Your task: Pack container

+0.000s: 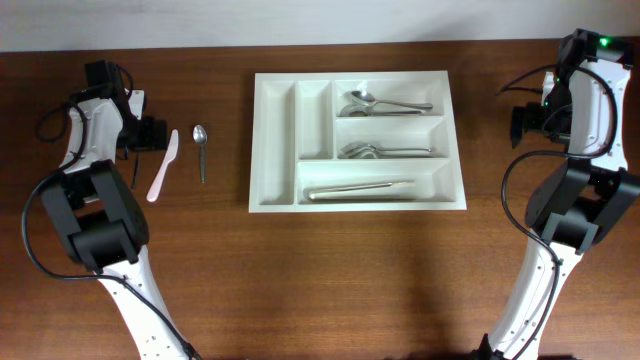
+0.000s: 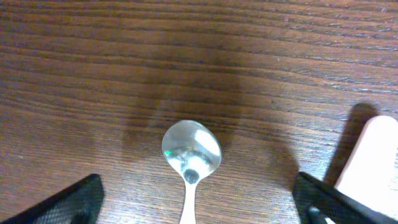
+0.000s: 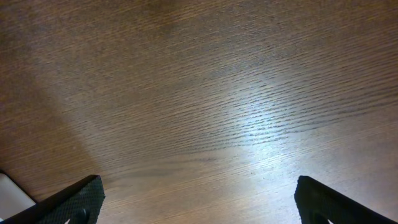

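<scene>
The container (image 1: 274, 140), a white cutlery tray, lies flat on the brown wooden counter (image 1: 340, 270), in the middle and toward the far side, well apart from both arms. Its two narrow upright slots sit at its left end. The three long compartments run across its right part. The far compartment holds metal spoons (image 1: 385, 103), bowls to the left. The middle one holds more metal cutlery (image 1: 385, 151), too small to tell by kind. The near, longest compartment holds one long metal piece (image 1: 358, 188) lying lengthwise.

Left of the container, apart from it, a loose spoon (image 1: 201, 150) lies on the counter with its bowl toward the far side. Just left of it, not touching, lies a pale pink plastic knife (image 1: 163, 166), slightly tilted.

The left hand (image 1: 150, 133) is near the far end of the knife. In its wrist view the hand (image 2: 196, 202) is spread wide and grips nothing. Its two dark fingertips (image 2: 68, 202) stand at the lower corners, with a second spoon's bowl (image 2: 191, 152) between and ahead of them and the knife (image 2: 373, 155) at the right edge.

The right hand (image 1: 525, 122) is to the right of the container, toward the far side. In its wrist view it (image 3: 199, 202) is also spread wide and grips nothing, over bare wood. A small white corner (image 3: 12, 193) shows at the lower left; I cannot tell what it is.
</scene>
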Robot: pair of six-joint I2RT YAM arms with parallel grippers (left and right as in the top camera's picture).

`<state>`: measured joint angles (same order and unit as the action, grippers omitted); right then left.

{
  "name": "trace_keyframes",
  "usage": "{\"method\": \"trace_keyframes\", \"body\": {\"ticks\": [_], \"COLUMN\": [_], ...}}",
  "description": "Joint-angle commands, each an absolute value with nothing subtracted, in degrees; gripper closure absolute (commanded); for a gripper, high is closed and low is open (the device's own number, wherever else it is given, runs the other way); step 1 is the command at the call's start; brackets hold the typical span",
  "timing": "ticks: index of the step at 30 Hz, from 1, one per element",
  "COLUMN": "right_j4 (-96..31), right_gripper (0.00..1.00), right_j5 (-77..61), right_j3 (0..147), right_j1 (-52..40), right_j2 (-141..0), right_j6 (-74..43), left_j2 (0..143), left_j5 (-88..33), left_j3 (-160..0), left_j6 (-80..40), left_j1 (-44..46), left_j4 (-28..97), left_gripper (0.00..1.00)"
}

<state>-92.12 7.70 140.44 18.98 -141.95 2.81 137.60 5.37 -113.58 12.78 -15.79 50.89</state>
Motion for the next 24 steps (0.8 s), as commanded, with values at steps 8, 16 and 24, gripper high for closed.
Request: {"method": "trace_keyframes", "body": {"ticks": [8, 16, 24], "right_j4": [-92.1, -92.1, -92.1], "right_gripper": [0.01, 0.01, 0.01], "right_j5": [8.2, 8.2, 8.2], "right_j3": [140.5, 140.5, 140.5], "right_j1": [19.2, 19.2, 19.2], "right_j2": [-139.5, -139.5, -139.5], "right_j6": [2.8, 2.8, 2.8], "left_j2": [139.8, 139.8, 139.8], "left_j5": [5.3, 5.4, 5.3], "left_j3": [-113.7, -113.7, -113.7], "left_j6": [12.7, 11.8, 11.0], "left_j1": [-16.4, -16.4, -16.3], "left_j4": [49.3, 47.4, 46.4], "left_gripper": [0.18, 0.29, 0.43]}}
